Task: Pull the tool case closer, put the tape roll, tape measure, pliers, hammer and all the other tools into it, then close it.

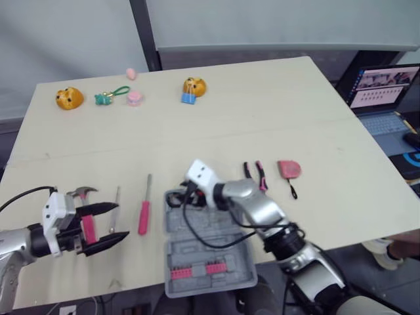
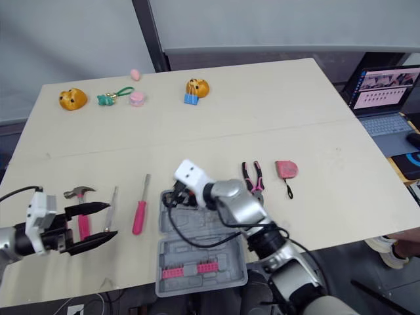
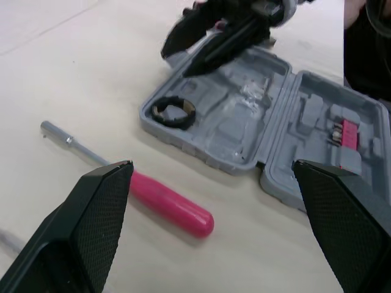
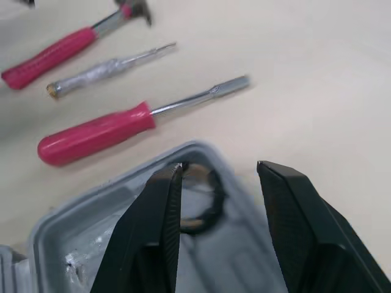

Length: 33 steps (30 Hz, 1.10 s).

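The grey tool case (image 1: 216, 272) lies open at the table's near edge. The black tape roll (image 3: 173, 112) rests in a pocket of its far half. My right gripper (image 4: 220, 165) hovers open just above the roll (image 4: 198, 204), holding nothing. My left gripper (image 1: 108, 226) stands open at the near left, over the pink handle of the hammer (image 1: 87, 228). A thin metal tool (image 1: 115, 207) and a pink screwdriver (image 1: 144, 216) lie between the hammer and the case. The pliers (image 1: 256, 174) and pink tape measure (image 1: 289, 169) lie right of the case.
Small toys sit along the table's far side: an orange one (image 1: 69, 98), a green keychain (image 1: 108, 97), a pink piece (image 1: 134, 98) and an orange-and-blue one (image 1: 193, 87). An open laptop (image 1: 387, 92) stands off the right edge.
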{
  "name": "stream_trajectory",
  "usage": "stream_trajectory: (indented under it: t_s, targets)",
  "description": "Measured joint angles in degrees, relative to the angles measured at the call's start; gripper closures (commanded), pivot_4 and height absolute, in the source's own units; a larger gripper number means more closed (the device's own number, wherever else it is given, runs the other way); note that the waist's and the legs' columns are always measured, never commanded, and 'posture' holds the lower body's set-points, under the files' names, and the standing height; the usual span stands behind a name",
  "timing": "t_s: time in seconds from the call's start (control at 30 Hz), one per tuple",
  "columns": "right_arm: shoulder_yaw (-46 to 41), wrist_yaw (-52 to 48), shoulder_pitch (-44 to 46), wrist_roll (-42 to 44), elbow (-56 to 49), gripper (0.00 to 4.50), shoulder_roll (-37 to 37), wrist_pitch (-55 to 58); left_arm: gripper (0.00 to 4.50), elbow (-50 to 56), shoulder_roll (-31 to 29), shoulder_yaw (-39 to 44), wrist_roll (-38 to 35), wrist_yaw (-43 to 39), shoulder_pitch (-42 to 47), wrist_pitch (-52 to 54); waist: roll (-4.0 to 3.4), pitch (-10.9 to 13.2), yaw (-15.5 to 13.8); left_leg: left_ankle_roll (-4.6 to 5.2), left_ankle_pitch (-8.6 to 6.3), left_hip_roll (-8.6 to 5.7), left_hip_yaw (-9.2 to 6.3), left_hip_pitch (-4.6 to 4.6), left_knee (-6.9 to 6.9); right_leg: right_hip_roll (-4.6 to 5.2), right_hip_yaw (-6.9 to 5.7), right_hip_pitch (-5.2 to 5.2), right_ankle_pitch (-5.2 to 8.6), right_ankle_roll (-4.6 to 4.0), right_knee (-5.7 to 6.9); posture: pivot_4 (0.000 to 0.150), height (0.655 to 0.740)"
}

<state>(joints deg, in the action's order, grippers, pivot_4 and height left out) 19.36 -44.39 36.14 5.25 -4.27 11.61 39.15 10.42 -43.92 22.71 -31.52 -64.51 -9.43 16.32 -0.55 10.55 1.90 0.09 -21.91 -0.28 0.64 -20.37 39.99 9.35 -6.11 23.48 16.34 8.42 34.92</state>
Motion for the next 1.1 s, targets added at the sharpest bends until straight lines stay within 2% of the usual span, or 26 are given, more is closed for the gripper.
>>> stream_trajectory:
  t_s: [0.1,0.2,0.27,0.4,0.53,0.7,0.9,1.1]
  targets:
    - [-6.66,-2.51,-2.96,5.69,-10.48,2.45,7.66,6.5,0.0,2.18,2.69,-3.01,0.38,2.69,0.74,0.03,0.05,-0.03,-0.38,0.01,-0.01,0.01,0.05,0.01,-0.01,-0.01,-0.02,-0.01,0.0,0.0,0.0,0.15,0.74]
    - [-12.83,-4.01,-7.86,10.79,-18.06,2.45,14.31,12.24,0.0,2.6,2.91,-4.49,0.4,3.25,0.98,0.36,0.07,-0.02,-0.44,0.02,-0.01,0.02,0.23,0.01,0.0,-0.02,-0.03,-0.03,0.0,0.0,-0.02,0.15,0.74]
    - [-18.63,-5.6,-14.31,15.14,-24.15,2.45,20.59,15.46,0.0,2.78,2.38,-4.77,0.36,3.03,1.64,0.49,0.07,-0.02,-0.52,0.03,-0.01,0.02,0.44,0.01,-0.02,-0.02,-0.03,-0.03,0.0,0.0,-0.04,0.15,0.74]
    - [-26.31,-6.0,-22.29,19.97,-30.42,2.45,25.27,19.3,0.0,2.1,0.58,-4.36,0.08,2.43,3.2,1.21,0.1,-0.01,-0.61,0.04,-0.02,0.04,0.62,0.02,-0.02,-0.03,-0.02,-0.05,0.0,0.0,-0.08,0.15,0.74]
    - [-33.53,-6.16,-35.35,23.35,-37.41,2.45,30.24,20.02,0.0,-2.43,-2.25,-2.62,-0.73,0.18,6.9,1.27,0.11,-0.02,-1.28,0.08,-0.04,0.03,0.69,0.06,-0.02,-0.03,0.01,-0.08,0.0,0.0,-0.12,0.15,0.74]
    - [-38.62,-6.17,-50.4,24.15,-44.18,2.45,30.17,13.98,0.0,-6.83,-3.04,-1.62,-0.87,-2.94,7.54,1.2,0.2,-0.06,-2.03,0.1,-0.05,0.03,0.74,0.09,-0.01,-0.03,0.04,-0.13,-0.02,0.03,-0.13,0.15,0.74]
    - [-42.96,-7.31,-68.19,19.24,-43.84,2.45,26.11,-3.57,0.0,-6.22,-3.06,-1.26,-1.66,-6.81,0.17,0.56,0.49,-0.24,-2.03,0.11,-0.06,0.05,0.73,0.24,-0.01,-0.04,0.06,-0.31,-0.03,0.04,-0.18,0.15,0.74]
    - [-43.29,-6.28,-71.62,16.27,-38.79,2.45,23.28,-11.71,0.0,-6.55,-2.88,1.48,-1.04,-10.22,-9.64,-4.81,0.63,-0.33,-1.85,0.15,-0.13,0.12,0.73,0.28,-0.04,-0.08,0.08,-0.34,-0.01,0.02,-0.29,0.15,0.74]
